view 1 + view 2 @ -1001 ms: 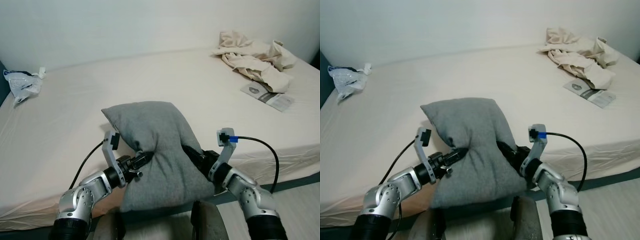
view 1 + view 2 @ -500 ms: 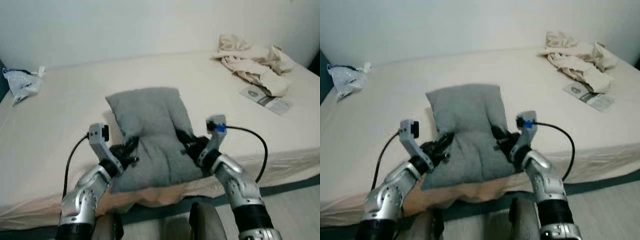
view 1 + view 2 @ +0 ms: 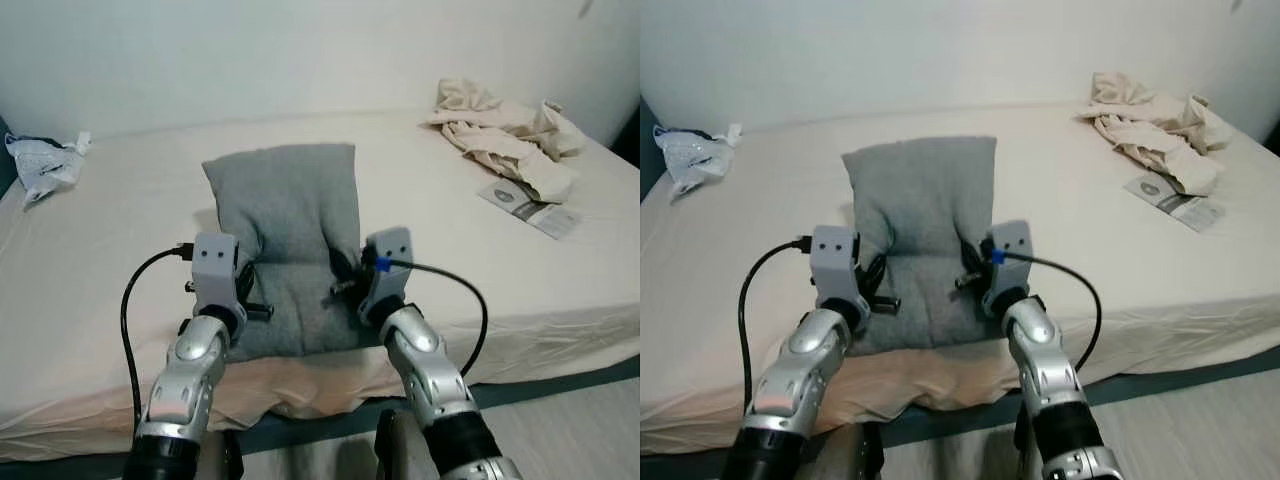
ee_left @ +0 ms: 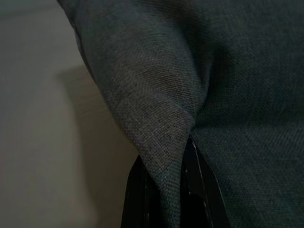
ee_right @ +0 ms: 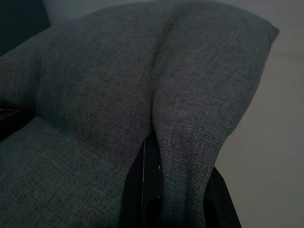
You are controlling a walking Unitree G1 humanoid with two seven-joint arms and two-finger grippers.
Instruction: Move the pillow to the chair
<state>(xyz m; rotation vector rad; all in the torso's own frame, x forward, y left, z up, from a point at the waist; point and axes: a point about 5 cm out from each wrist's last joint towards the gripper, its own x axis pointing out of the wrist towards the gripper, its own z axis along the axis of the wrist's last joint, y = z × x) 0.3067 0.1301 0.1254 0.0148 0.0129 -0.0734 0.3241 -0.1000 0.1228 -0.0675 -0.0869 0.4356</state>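
On the bed, left gripper and right gripper each pinch the pillow

The pillow is coarse-woven matt grey cloth — the bed sheet smooth, matt fabric.

Left claw and right claw, both clamped, arms forward.

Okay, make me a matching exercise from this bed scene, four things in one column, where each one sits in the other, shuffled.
1. grey fabric pillow
2. crumpled beige cloth
3. white plastic bag
4. printed leaflet

A. far left edge of the bed
B. far right corner of the bed
C. pinched between both grippers
D. on the sheet, just nearer than the beige cloth

Pairs: 1-C, 2-B, 3-A, 4-D
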